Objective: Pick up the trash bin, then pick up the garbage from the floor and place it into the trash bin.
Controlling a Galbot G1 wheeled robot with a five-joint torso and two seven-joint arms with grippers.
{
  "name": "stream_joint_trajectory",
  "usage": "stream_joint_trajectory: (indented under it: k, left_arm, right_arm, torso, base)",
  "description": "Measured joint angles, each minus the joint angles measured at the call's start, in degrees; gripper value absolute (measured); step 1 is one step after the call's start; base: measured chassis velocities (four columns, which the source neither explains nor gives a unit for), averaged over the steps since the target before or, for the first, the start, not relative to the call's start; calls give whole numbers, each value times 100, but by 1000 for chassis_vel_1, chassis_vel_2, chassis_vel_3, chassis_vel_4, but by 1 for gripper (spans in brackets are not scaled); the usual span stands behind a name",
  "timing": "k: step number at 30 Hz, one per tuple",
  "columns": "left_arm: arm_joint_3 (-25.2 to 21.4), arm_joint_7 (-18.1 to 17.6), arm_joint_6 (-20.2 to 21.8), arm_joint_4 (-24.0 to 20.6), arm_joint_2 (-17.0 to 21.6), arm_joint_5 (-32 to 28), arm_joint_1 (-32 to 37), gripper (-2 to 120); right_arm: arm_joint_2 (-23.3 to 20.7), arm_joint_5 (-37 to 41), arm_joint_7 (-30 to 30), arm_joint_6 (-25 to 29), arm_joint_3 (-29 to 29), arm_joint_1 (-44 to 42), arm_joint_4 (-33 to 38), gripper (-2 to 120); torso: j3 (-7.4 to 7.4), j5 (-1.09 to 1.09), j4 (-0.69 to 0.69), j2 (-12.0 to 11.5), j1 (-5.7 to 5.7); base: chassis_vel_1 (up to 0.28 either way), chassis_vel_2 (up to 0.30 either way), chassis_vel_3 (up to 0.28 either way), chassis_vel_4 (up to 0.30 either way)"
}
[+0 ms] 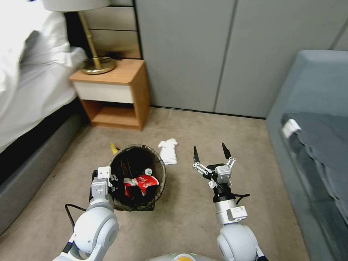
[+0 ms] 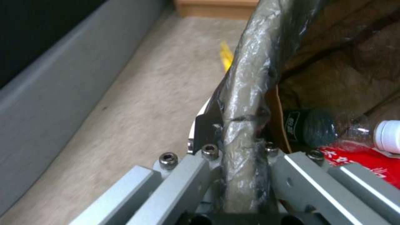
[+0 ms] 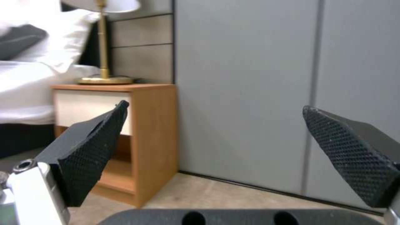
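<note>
The trash bin (image 1: 156, 164), lined with a dark bag, is tilted with its mouth toward me at the lower left of centre. My left gripper (image 1: 113, 179) is shut on its near-left rim; in the left wrist view the left gripper (image 2: 239, 140) clamps the bag-covered rim (image 2: 254, 62). Inside lie a red wrapper (image 1: 143, 183) and a small clear bottle (image 1: 148, 171), the same bottle (image 2: 333, 131) showing up close. On the carpet past the bin lie a crumpled white tissue (image 1: 168, 150) and a yellow wrapper (image 1: 114, 148). My right gripper (image 1: 212, 152) hangs open to the right of the tissue, its fingers (image 3: 89, 150) spread wide.
A wooden nightstand (image 1: 116, 94) with a brass lamp (image 1: 96, 61) stands at the back left beside the bed (image 1: 32, 83). A grey sofa (image 1: 315, 119) with dark clothes runs along the right. Grey wall panels (image 1: 224, 54) close off the back. Bare carpet lies between the arms.
</note>
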Motion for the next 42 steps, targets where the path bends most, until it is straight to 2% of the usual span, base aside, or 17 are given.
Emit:
stream_joint_trajectory:
  k: [13,19,42]
  left_arm:
    - [23,2,-92,58,-35,90,-2,0]
    - [29,20,-105,62,-21,89,-22,0]
    - [23,12,-103,56,-42,62,-36,0]
  right_arm:
    - [-24,1,-14,-29,-31,14,1,100]
    - [-21,10,-16,-37,-35,9,3,100]
    - [-3,41,-4,-131,-98,47,-28,100]
  torso:
    - [0,0,3,0,0]
    - [0,0,-2,0,0]
    - [0,0,0,0,0]
  base:
    - [113,115,118,106]
    - [0,0,0,0]
    - [0,0,0,0]
